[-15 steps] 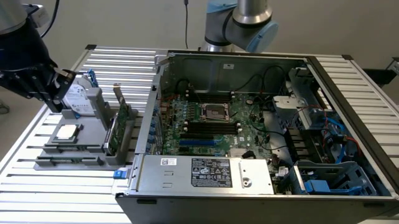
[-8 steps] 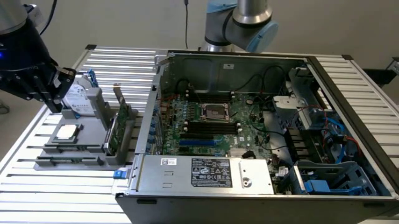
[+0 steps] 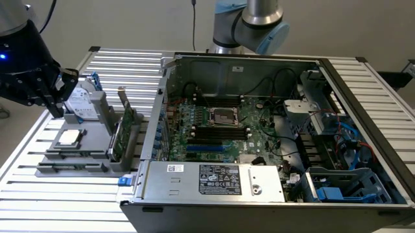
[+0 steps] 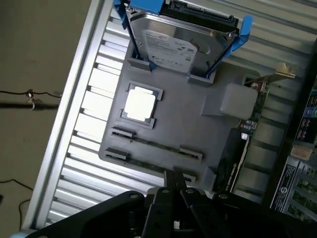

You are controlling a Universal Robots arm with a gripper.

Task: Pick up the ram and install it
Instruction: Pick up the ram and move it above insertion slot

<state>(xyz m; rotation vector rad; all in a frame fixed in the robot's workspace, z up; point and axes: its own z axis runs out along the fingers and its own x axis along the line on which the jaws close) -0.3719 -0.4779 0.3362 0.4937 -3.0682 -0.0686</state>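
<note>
End effector (image 4: 174, 179) pressed together, nothing pinched. Sits at 11 o'clock corner of grey fixture (image 4: 198, 124) in exterior view, just beside hard drive (image 4: 178, 39), well apart from ram. Ram (image 4: 154, 145) not picked: lying on edge in fixture slot, second stick (image 4: 148, 166) parallel just beside it. Processor chip (image 4: 140, 103) in its pocket at 12 o'clock of ram in exterior view, hard drive upright beyond that. Expansion card (image 3: 123, 131) standing at fixture's 3 o'clock edge. Fixture on slatted tabletop (image 3: 39, 194), at 9 o'clock of open PC case (image 3: 272, 199).
</note>
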